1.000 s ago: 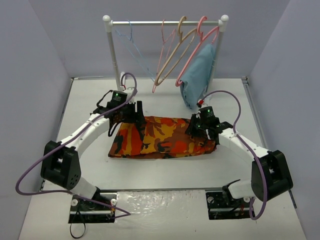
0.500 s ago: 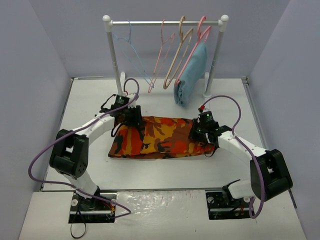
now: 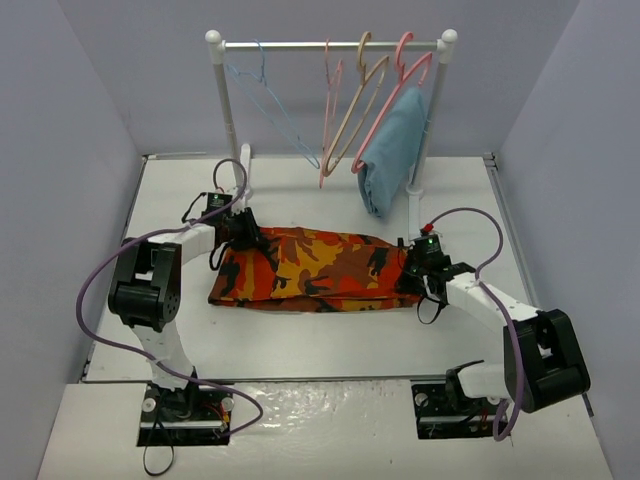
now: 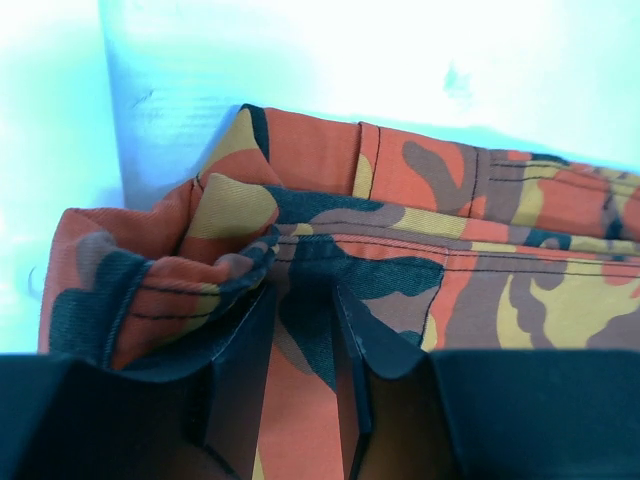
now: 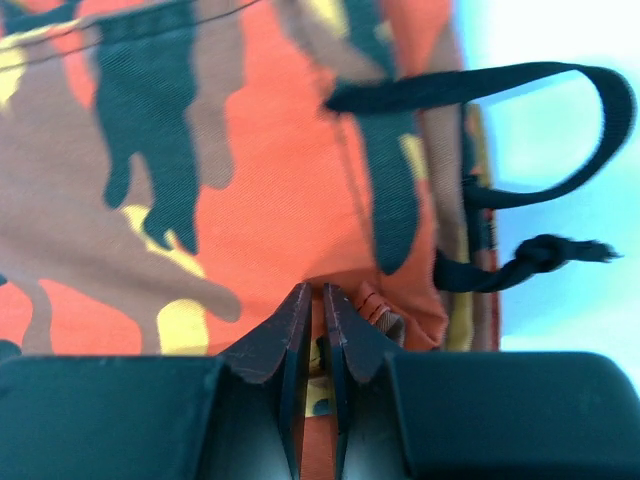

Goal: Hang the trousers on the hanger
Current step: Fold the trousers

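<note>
The camouflage trousers [image 3: 310,270] lie folded flat on the table in a long strip. My left gripper [image 3: 240,238] is at their left end. In the left wrist view its jaws [image 4: 305,290] stand a little apart with flat cloth of the trousers [image 4: 560,290] beneath the gap. My right gripper [image 3: 412,270] is at their right end, and its jaws [image 5: 315,290] are nearly closed and pinch the cloth [image 5: 280,180] beside a black drawstring [image 5: 560,80]. The light-blue wire hanger [image 3: 270,100] hangs at the left of the rail, behind the trousers and apart from both grippers.
A white clothes rack [image 3: 330,45] stands at the back on two posts. Two pink hangers [image 3: 328,110] and a tan hanger [image 3: 352,105] hang on it. A plain light-blue folded garment [image 3: 390,150] hangs at its right. Grey walls close in both sides.
Both arms shifted: the left gripper went left and back, the right gripper right and nearer. The trousers slid slightly left and keep about the same length and shape. The hangers swing.
</note>
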Controlling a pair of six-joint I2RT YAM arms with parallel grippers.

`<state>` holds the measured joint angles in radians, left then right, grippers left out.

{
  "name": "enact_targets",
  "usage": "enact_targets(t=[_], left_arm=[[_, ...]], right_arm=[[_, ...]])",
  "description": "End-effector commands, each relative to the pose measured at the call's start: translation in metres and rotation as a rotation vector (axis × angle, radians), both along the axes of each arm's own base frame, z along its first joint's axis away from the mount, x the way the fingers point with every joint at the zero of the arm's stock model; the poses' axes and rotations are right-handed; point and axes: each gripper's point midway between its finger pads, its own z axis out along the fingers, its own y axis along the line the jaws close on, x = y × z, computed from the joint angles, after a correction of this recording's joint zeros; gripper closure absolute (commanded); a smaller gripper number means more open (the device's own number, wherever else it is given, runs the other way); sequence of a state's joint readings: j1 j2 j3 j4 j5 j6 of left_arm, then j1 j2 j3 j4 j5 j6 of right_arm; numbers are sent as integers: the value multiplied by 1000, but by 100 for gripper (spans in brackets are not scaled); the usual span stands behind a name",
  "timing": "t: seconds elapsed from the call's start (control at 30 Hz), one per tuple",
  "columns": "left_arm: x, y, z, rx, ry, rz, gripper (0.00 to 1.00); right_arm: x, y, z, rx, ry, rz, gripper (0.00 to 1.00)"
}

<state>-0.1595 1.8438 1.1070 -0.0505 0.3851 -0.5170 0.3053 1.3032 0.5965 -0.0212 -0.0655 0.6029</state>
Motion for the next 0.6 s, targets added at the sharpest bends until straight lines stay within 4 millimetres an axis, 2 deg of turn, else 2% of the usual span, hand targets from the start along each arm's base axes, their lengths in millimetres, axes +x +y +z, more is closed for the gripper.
enact_targets(t=[0.0,0.07,0.13,0.23,0.33,0.47,0.57], left_arm=[[6,23,-34,14,38,97,73],[7,25,-30,3,33,105,72],[12,25,-14,-11,3,101,68],[15,25,28,-25,-62,93,60],[10,24,67,-26,-121,76,52],[-9,29,77,-8,-116,70,51],[-26,37,60,29,-81,81,51]], right_arm=[[-21,-32,-30,-52,123,-105,92],[-21,-31,-33,-43,144,-94,92],[-13,-23,-22,-21,114,-55,92],[4,-8,9,16,23,11,86],[27,12,54,56,-106,88,83],[38,49,91,93,-211,225,78],[39,80,99,158,-236,336,77]])
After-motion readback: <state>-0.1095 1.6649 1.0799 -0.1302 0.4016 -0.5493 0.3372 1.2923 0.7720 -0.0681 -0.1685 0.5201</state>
